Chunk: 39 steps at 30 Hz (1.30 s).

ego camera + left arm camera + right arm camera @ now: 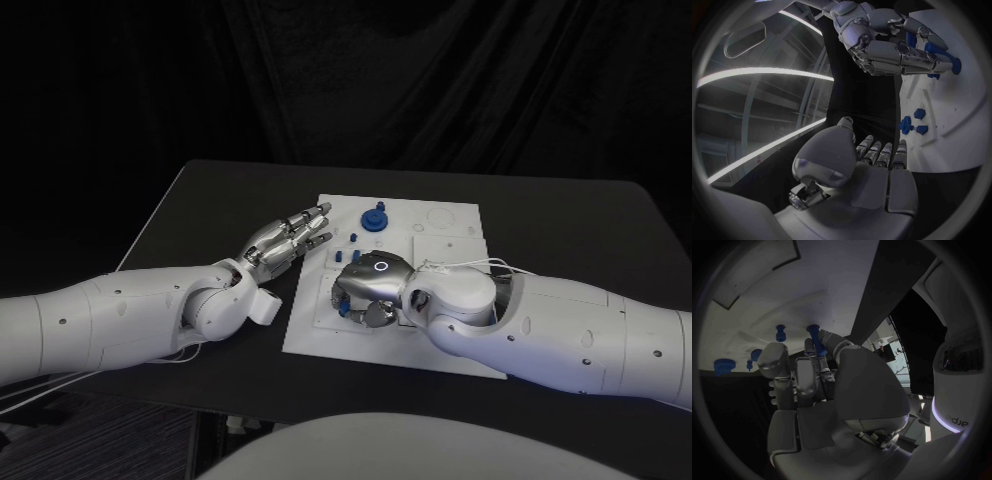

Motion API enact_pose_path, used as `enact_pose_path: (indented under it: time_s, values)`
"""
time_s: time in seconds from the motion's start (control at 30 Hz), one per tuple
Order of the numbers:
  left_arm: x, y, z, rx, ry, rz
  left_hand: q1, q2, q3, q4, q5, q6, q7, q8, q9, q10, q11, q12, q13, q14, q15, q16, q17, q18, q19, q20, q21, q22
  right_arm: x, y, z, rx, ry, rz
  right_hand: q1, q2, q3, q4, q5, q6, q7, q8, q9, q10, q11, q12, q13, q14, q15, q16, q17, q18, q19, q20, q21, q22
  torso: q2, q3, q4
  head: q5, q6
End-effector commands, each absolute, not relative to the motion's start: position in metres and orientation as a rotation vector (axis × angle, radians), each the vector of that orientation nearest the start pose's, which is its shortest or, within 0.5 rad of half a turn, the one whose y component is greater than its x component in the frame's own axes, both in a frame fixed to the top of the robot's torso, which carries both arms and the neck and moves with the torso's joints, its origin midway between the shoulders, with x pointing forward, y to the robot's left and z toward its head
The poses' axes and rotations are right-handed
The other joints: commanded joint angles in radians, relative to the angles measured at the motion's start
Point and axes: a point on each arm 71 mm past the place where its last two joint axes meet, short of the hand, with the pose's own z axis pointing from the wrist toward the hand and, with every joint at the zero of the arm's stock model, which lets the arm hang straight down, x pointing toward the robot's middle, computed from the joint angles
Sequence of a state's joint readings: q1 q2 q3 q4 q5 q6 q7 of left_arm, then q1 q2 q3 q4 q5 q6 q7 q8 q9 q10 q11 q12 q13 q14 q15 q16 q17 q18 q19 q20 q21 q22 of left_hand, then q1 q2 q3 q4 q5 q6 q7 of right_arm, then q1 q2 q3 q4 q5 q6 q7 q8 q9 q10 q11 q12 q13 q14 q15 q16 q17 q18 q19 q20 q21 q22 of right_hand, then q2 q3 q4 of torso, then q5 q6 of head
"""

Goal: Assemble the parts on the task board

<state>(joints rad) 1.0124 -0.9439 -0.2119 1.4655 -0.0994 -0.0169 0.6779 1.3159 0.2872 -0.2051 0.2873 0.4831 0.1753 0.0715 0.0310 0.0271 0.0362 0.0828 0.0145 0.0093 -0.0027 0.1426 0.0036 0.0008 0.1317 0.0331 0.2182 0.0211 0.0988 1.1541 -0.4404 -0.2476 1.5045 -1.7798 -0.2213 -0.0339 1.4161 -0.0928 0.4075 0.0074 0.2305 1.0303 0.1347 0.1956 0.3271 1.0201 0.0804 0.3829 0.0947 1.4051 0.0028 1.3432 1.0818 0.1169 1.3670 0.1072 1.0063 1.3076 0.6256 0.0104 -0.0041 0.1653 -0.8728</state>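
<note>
The white task board (326, 330) lies in the middle of the black table. A round blue part (375, 218) stands near the board's far edge, with small blue pieces (351, 238) in front of it. My right hand (369, 289) hovers low over the board's near left area, its fingers curled downward. In the right wrist view its thumb and a finger pinch a long blue peg (815, 339). My left hand (290, 238) hovers at the board's left edge with straight fingers, holding nothing. The left wrist view shows the right hand (889, 45) with the blue peg (937, 49) in its fingers.
Loose blue pieces (912, 124) lie on the board (961, 115) between the two hands. Another blue peg (781, 332) and a blue round part (721, 365) stand beyond the right hand's fingers. Bare black table (577, 220) surrounds the board.
</note>
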Motion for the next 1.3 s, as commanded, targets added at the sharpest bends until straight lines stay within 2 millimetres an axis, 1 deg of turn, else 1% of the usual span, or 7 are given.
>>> enact_pose_path:
  time_s: [0.03, 0.2, 0.37, 0.6, 0.93, 1.1, 1.3]
  values:
    - [0.413, 0.264, -0.296, -1.025, 1.455, -1.761, -0.002, 0.002, 0.005, 0.001, -0.004, 0.003, 0.003, 0.004, 0.002, 0.001, -0.005, -0.007, -0.001, 0.003, 0.008, -0.004, -0.001, 0.014, 0.002, 0.006, 0.005, 0.001, 0.392, -0.002, -0.265, -0.863, 1.671, 0.875, -0.003, 0.004, -0.005, -0.004, -0.011, -0.024, 0.006, -0.006, 0.007, -0.010, 0.007, -0.019, -0.002, -0.011, 0.006, -0.013, -0.014, -0.004, -0.016, 0.002, -0.020, 0.111, -0.001, 0.0003, -0.0006, 0.001, 0.000]
    - [0.413, 0.264, -0.296, -1.026, 1.456, -1.762, -0.002, 0.002, 0.005, 0.001, -0.004, 0.005, 0.005, 0.005, 0.002, 0.001, -0.006, -0.007, -0.001, 0.003, 0.009, -0.003, -0.001, 0.014, 0.002, 0.007, 0.005, 0.001, 0.392, -0.004, -0.267, -0.874, 1.693, 0.862, -0.047, -0.035, -0.045, 0.021, -0.041, -0.239, -0.012, -0.126, -0.038, -0.149, 0.052, -0.071, -0.006, -0.063, 0.046, -0.056, -0.082, 0.008, -0.069, 0.033, -0.122, 0.086, 0.000, 0.0005, -0.0008, -0.001, 0.000]
    - [0.413, 0.264, -0.296, -1.026, 1.457, -1.762, -0.003, 0.002, 0.006, 0.001, -0.004, 0.009, 0.008, 0.006, 0.002, 0.001, -0.007, -0.007, -0.001, 0.003, 0.009, -0.003, -0.001, 0.013, 0.002, 0.007, 0.006, 0.002, 0.392, -0.006, -0.268, -0.879, 1.708, 0.853, -0.070, -0.044, -0.167, 0.063, -0.117, -0.421, -0.049, -0.134, -0.107, -0.264, 0.064, -0.076, 0.005, -0.101, 0.053, -0.077, -0.122, 0.020, -0.098, 0.048, -0.182, 0.073, 0.000, 0.0006, -0.0008, -0.002, 0.000]
    - [0.413, 0.264, -0.296, -1.027, 1.458, -1.762, -0.003, 0.002, 0.006, 0.001, -0.004, 0.009, 0.008, 0.006, 0.002, 0.001, -0.007, -0.007, -0.001, 0.003, 0.009, -0.003, -0.001, 0.013, 0.002, 0.007, 0.006, 0.002, 0.392, -0.010, -0.267, -0.861, 1.701, 0.865, -0.045, -0.040, -0.225, 0.098, -0.138, -0.476, -0.050, -0.138, -0.140, -0.294, 0.067, -0.057, 0.018, -0.113, 0.056, -0.080, -0.130, 0.023, -0.106, 0.052, -0.208, 0.069, 0.000, 0.0006, -0.0004, -0.003, 0.000]
    - [0.412, 0.265, -0.297, -1.028, 1.459, -1.762, -0.003, 0.002, 0.006, 0.001, -0.004, 0.010, 0.009, 0.007, 0.002, 0.001, -0.007, -0.007, -0.001, 0.003, 0.010, -0.003, -0.001, 0.013, 0.002, 0.008, 0.006, 0.002, 0.392, -0.022, -0.252, -0.770, 1.614, 0.935, -0.012, -0.033, -0.241, 0.124, -0.131, -0.410, -0.038, -0.118, -0.134, -0.308, 0.068, -0.031, 0.032, -0.113, 0.057, -0.075, -0.126, 0.023, -0.103, 0.053, -0.213, 0.071, -0.001, 0.0007, 0.0002, -0.004, 0.000]
    - [0.410, 0.267, -0.294, -1.025, 1.443, -1.761, -0.004, 0.000, 0.006, 0.001, -0.005, 0.012, 0.010, 0.008, 0.003, 0.001, -0.006, -0.007, -0.001, 0.003, 0.006, -0.004, -0.001, 0.014, 0.002, 0.006, 0.005, 0.000, 0.399, -0.043, -0.217, -0.612, 1.542, 1.022, 0.027, -0.012, -0.233, 0.121, -0.069, -0.324, -0.003, -0.093, -0.126, -0.287, 0.069, 0.014, 0.048, -0.067, 0.063, -0.029, -0.058, 0.011, -0.061, 0.057, -0.140, 0.093, 0.000, 0.0003, 0.0008, -0.014, 0.000]
    - [0.407, 0.274, -0.291, -1.014, 1.411, -1.747, -0.006, -0.015, -0.005, -0.002, -0.008, 0.011, -0.015, 0.009, 0.002, 0.003, -0.021, -0.006, -0.001, 0.003, -0.016, -0.004, -0.001, 0.020, -0.002, -0.010, 0.003, -0.008, 0.419, -0.085, -0.175, -0.344, 1.592, 1.115, 0.070, 0.032, -0.184, 0.098, 0.034, -0.227, 0.041, -0.057, -0.126, -0.114, 0.020, 0.171, 0.114, -0.004, 0.018, 0.025, 0.034, -0.009, 0.006, 0.021, -0.002, 0.124, -0.001, -0.0021, 0.0012, -0.040, 0.000]
